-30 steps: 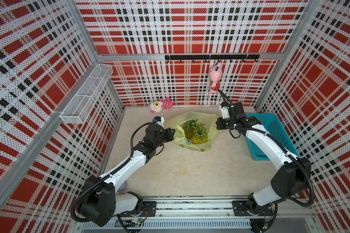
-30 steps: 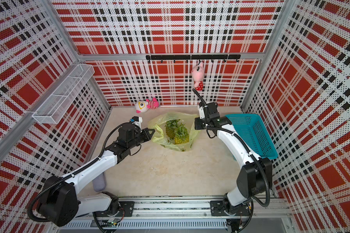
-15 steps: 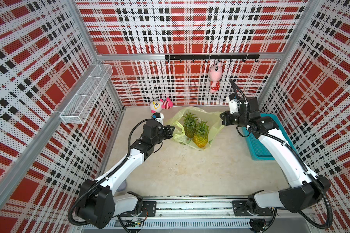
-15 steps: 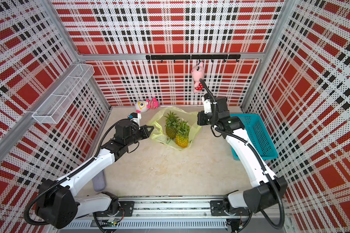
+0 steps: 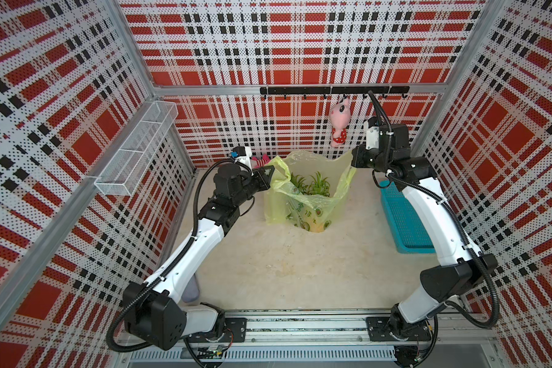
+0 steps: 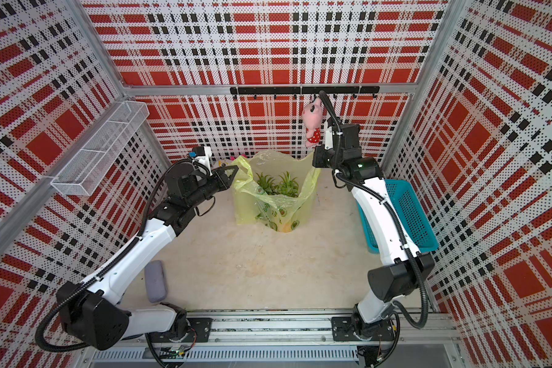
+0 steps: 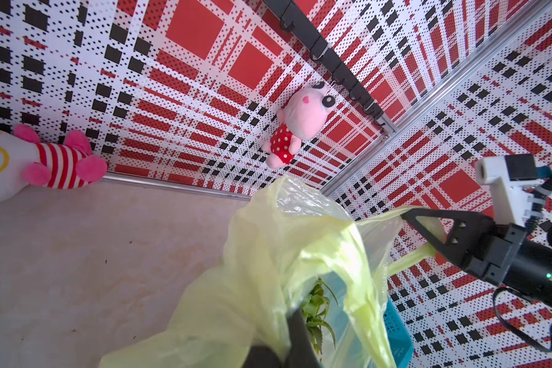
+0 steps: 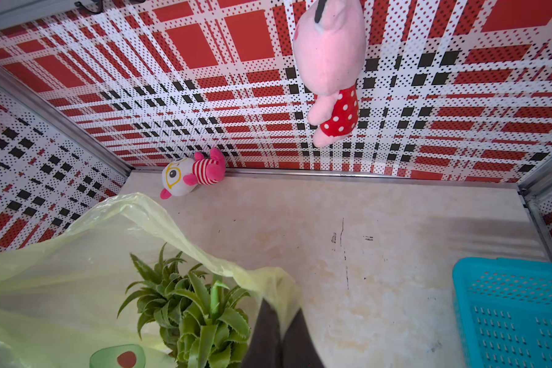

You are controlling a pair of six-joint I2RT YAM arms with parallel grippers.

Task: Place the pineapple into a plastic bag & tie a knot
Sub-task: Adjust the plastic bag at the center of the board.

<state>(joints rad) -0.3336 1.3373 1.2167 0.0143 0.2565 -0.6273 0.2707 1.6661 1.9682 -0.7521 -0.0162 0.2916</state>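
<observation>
plastic bag stretched open near the back edge of the bench, two pineapples inside, left tool and right tool each clamped tight on one side of it, not knotted yet

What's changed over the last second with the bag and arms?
Both tools rose, each shut on the bag's rim: left tool, right tool. The plastic bag went from lying slack to standing stretched open, pineapples upright inside. Nothing was let go. The turquoise basket and hanging pink toy stayed put.
</observation>
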